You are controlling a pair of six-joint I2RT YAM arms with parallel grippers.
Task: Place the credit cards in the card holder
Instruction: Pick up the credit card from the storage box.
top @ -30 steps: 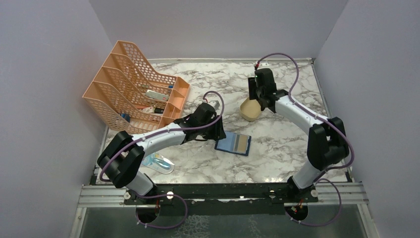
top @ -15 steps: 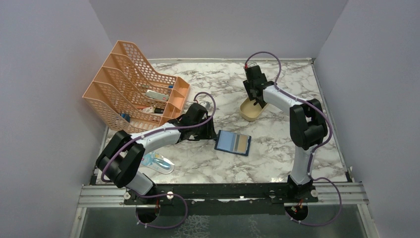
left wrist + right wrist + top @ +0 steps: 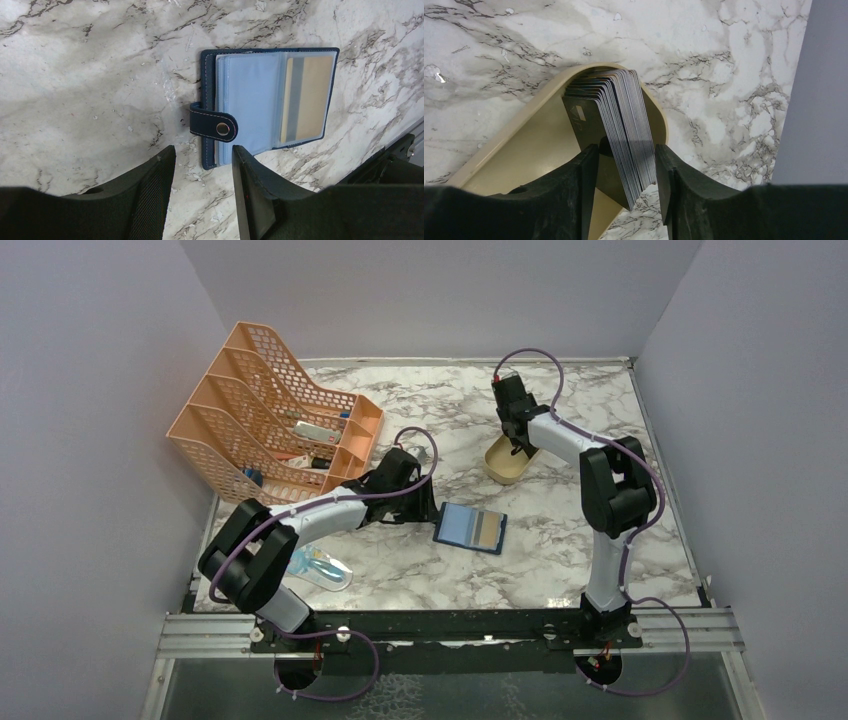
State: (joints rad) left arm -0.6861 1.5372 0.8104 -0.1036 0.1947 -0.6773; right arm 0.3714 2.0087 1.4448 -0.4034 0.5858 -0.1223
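Note:
The navy card holder (image 3: 470, 528) lies open on the marble, its snap tab folded over the clear pockets (image 3: 265, 105). A yellow-gold card (image 3: 307, 95) sits in its right pocket. My left gripper (image 3: 202, 150) hovers open just left of the holder's spine, nothing between its fingers. A leaning stack of dark grey credit cards (image 3: 619, 110) stands in the tan oval tray (image 3: 524, 150). My right gripper (image 3: 626, 147) reaches down into that tray (image 3: 500, 468), one finger on each side of the stack with thin gaps showing.
An orange mesh file rack (image 3: 270, 420) holding small items stands at the back left. A blue-patterned packet (image 3: 318, 568) lies near the left arm's base. Purple walls close in on three sides.
The right arm has folded in and lowered its gripper onto the tray, and its fingers have narrowed around the card stack. The left gripper drew back a little to the left of the holder.

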